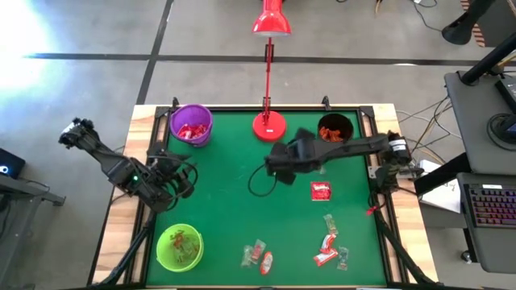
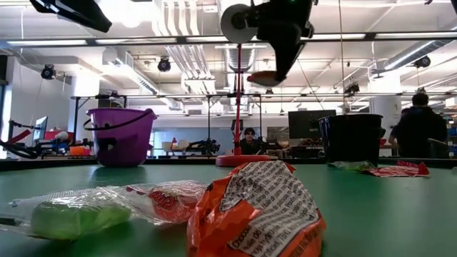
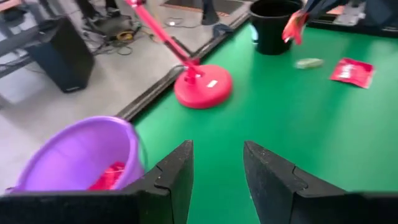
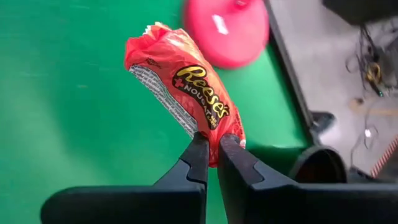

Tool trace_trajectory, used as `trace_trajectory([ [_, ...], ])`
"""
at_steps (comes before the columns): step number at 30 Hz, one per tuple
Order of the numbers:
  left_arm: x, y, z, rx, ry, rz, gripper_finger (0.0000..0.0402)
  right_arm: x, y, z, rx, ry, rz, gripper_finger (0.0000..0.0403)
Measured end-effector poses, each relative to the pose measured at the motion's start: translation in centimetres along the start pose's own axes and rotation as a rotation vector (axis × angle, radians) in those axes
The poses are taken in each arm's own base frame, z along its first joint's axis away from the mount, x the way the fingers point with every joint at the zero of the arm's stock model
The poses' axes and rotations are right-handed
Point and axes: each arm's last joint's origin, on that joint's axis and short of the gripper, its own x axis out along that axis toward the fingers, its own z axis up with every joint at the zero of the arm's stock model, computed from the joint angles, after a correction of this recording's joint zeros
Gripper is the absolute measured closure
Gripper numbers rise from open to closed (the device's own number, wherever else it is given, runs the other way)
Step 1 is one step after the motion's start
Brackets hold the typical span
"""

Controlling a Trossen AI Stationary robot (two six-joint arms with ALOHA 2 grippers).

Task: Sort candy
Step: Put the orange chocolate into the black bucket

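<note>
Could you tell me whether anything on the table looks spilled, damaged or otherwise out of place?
Nothing stands out: the purple bucket, black bucket and green bucket stand upright, and loose candy lies unsorted on the green mat.

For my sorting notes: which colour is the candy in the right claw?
Orange candy, clearest in the right wrist view.

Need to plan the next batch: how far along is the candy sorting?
Partly done: candy lies in the purple bucket, green bucket and black bucket. In hand: right end effector grips an orange Reese's pack. Left: several loose candies on the mat's near side.
</note>
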Motion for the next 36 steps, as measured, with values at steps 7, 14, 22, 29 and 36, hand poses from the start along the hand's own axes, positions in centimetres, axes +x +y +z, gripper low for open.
trace_trajectory([
  [7,0.2,1.8,0.7,-0.041,-0.075,0.097,0.0279,1.0,-4.6,0.3,0.085,0.083,-0.056,0.0391],
  [14,0.1,3.8,1.2,-0.058,-0.169,0.218,0.0279,2.5,-8.5,-0.4,0.175,0.244,-0.138,0.0391],
  [22,0.3,6.3,1.6,-0.069,-0.191,0.361,0.0279,2.7,-11.5,-2.0,0.31,0.27,-0.152,0.0391],
  [29,0.3,7.9,1.8,-0.138,-0.191,0.436,0.0279,3.0,-12.9,-5.0,0.45,0.333,-0.143,0.0391],
  [36,-0.1,8.8,1.7,-0.174,-0.202,0.446,0.0279,3.7,-13.4,-7.6,0.54,0.398,-0.133,0.0391],
])
